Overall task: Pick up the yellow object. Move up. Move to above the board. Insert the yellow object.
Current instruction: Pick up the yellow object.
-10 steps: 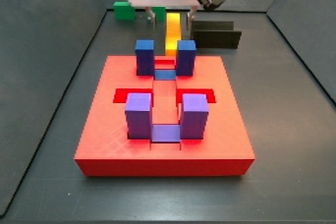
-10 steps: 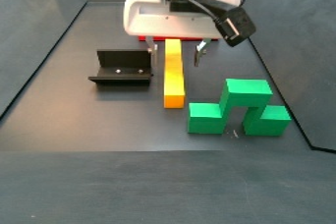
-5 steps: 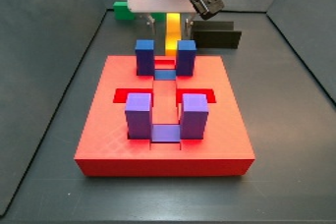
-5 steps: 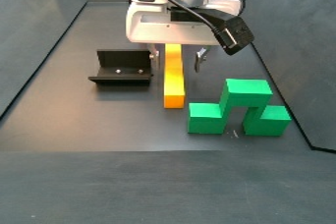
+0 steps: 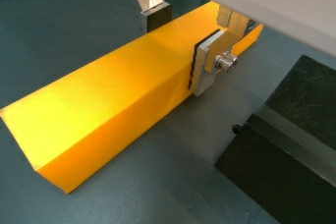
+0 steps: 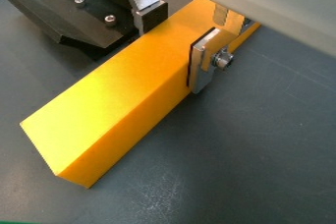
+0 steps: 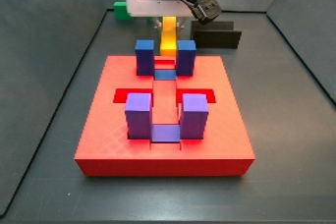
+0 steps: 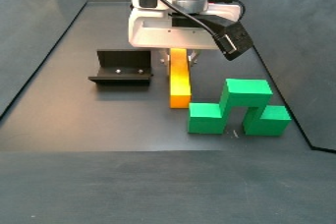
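Fingers [image 5: 206, 61] of the gripper [image 6: 175, 33] stand on either side of the yellow object [image 6: 132, 90] near its middle, pads apparently touching its sides, so the pick-up step looks in hand; whether the grasp is firm I cannot tell. The bar lies flat on the floor. Next comes a straight lift. Just beside it sit the green blocks [image 8: 239, 109] and the fixture [image 8: 121, 68]. Farther off, the board [image 7: 164, 120] waits with 2 pairs of upright blocks.

Long yellow object [image 8: 178, 79] lies flat on the floor beyond the red board [image 7: 164, 120], gripper [image 6: 178, 39] fingers [image 6: 206, 56] straddling it.
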You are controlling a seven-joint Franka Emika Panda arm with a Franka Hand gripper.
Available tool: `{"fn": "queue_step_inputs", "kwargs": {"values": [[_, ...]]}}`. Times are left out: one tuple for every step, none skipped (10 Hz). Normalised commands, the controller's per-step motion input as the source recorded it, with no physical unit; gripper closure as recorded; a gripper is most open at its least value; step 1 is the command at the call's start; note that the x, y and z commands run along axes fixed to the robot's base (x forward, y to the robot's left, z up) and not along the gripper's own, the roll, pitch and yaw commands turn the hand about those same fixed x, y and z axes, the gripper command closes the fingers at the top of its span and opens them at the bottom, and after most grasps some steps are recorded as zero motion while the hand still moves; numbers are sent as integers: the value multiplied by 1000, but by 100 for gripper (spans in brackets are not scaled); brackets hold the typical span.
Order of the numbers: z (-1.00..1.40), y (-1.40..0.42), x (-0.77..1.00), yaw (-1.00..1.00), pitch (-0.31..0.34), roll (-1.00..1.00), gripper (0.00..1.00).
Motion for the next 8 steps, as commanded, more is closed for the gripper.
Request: {"fn": "queue_step_inputs", "kwargs": {"values": [[0,0,0,0,0,0,100],[0,0,0,0,0,0,100],[0,0,0,0,0,0,100],[0,0,0,0,0,0,100],[0,0,0,0,0,0,100],[0,0,0,0,0,0,100],[0,0,0,0,0,0,100],[0,0,0,0,0,0,100]]}}
